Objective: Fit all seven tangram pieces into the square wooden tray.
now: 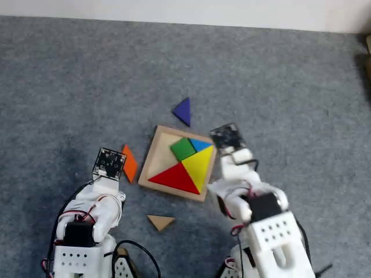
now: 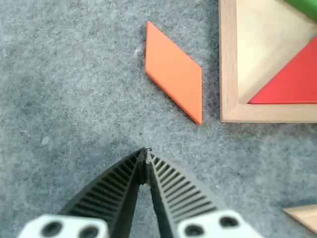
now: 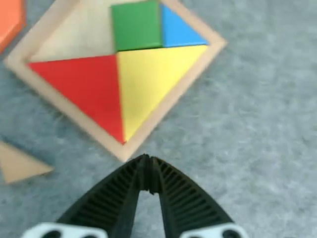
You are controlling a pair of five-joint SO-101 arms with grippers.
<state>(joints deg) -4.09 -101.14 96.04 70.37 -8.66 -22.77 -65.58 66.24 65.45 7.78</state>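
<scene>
From above, the square wooden tray (image 1: 157, 153) lies slightly turned on the grey carpet (image 1: 278, 87) between the two arms. It holds a red triangle (image 1: 174, 176), a yellow triangle (image 1: 199, 164), a green square (image 1: 183, 148) and a light-blue triangle (image 1: 201, 143). A dark-blue triangle (image 1: 182, 110) lies just beyond its far edge, an orange parallelogram (image 1: 130, 164) lies just beside its left edge, and a tan triangle (image 1: 160, 222) lies near its near edge. In the left wrist view, the left gripper (image 2: 146, 166) has its jaws pressed together, holding nothing, over carpet short of the parallelogram. In the right wrist view, the right gripper (image 3: 148, 174) is likewise closed and empty, just off a corner of the tray.
</scene>
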